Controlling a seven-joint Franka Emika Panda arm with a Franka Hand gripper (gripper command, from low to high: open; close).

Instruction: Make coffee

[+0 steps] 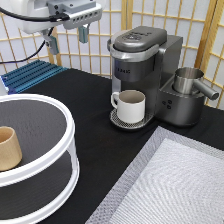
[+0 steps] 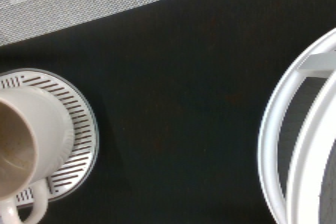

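The arm's gripper (image 1: 67,39) hangs high at the far left of the exterior view, above the black tabletop (image 1: 95,95) and left of the grey single-serve coffee machine (image 1: 145,65). Its two grey fingers (image 1: 83,34) point down, spread well apart, nothing between them — empty, touching nothing. A black cable runs from the wrist off to the left.

The coffee machine stands at the far centre, lid down. A white ceramic mug with a handle (image 1: 130,106) sits on the machine's round slotted drip tray (image 1: 120,121), under the spout, handle to the left. In the wrist view the same mug (image 2: 26,145) shows from above, inside brownish, on the slotted tray (image 2: 75,140). A shiny metal frothing jug (image 1: 189,80) sits on the machine's right-hand base.

Near left: a white two-tier round rack with dark mesh shelves (image 1: 70,150), its rim also in the wrist view (image 2: 289,140). A plain tan handleless cup (image 1: 9,148) stands on the upper shelf at the left edge. A grey woven mat (image 1: 175,185) covers the near right. A blue ribbed rack (image 1: 32,74) lies at the far left.

The coffee pod cannot be seen in either view — where it is cannot be told.
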